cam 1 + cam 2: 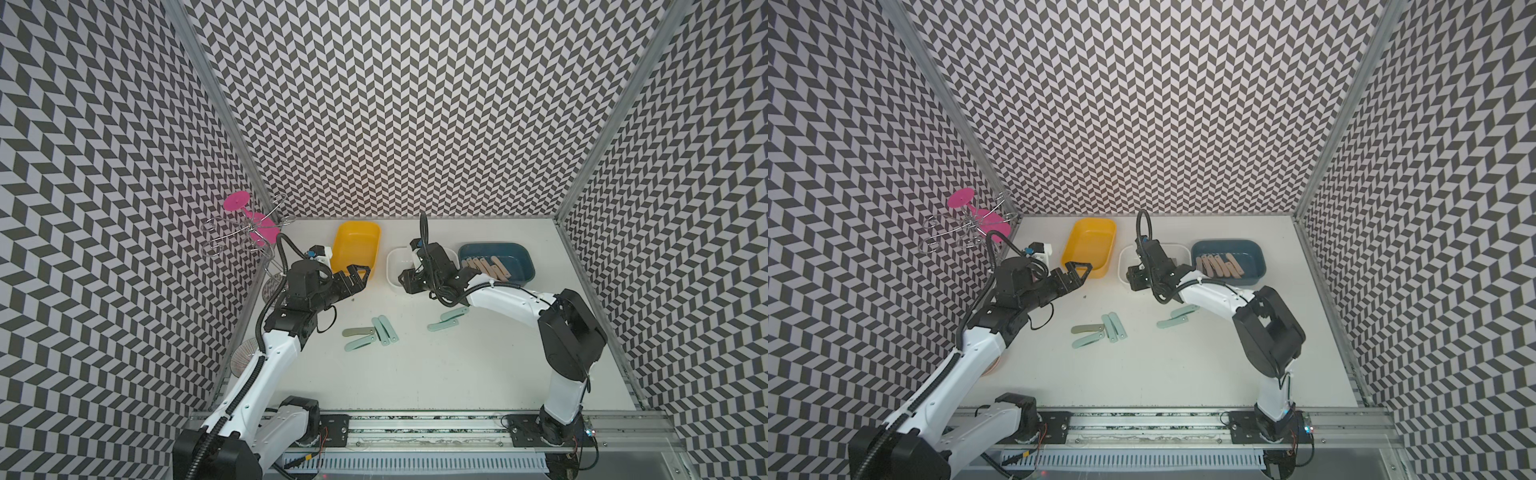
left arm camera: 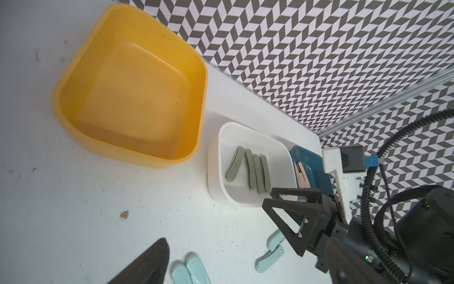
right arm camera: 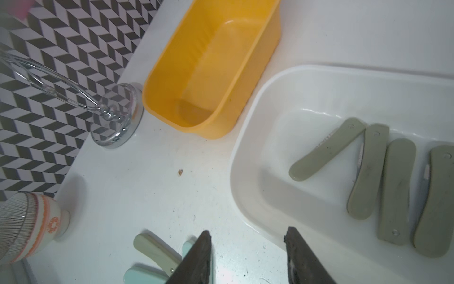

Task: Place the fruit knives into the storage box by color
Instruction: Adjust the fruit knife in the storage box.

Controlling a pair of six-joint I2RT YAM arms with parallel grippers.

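Observation:
Three storage boxes stand along the back of the table: a yellow one [image 1: 353,245] with nothing in it, a white one [image 3: 248,147] and a blue one [image 1: 519,259]. Several sage fruit knives [image 3: 368,172] lie in the white box, and peach ones [image 1: 490,266] in the blue box. On the table lie one sage knife [image 1: 356,331] beside three mint knives [image 1: 384,330], and a mint pair [image 1: 446,320]. My left gripper [image 1: 358,277] is open at the yellow box's front. My right gripper [image 3: 248,246] is open and holds nothing, at the white box's front corner.
A wire rack with a pink glass [image 1: 249,228] stands at the back left by the wall. The rack's shiny metal foot [image 3: 115,115] and a striped cup [image 3: 29,226] stand along the left wall. Patterned walls close in three sides.

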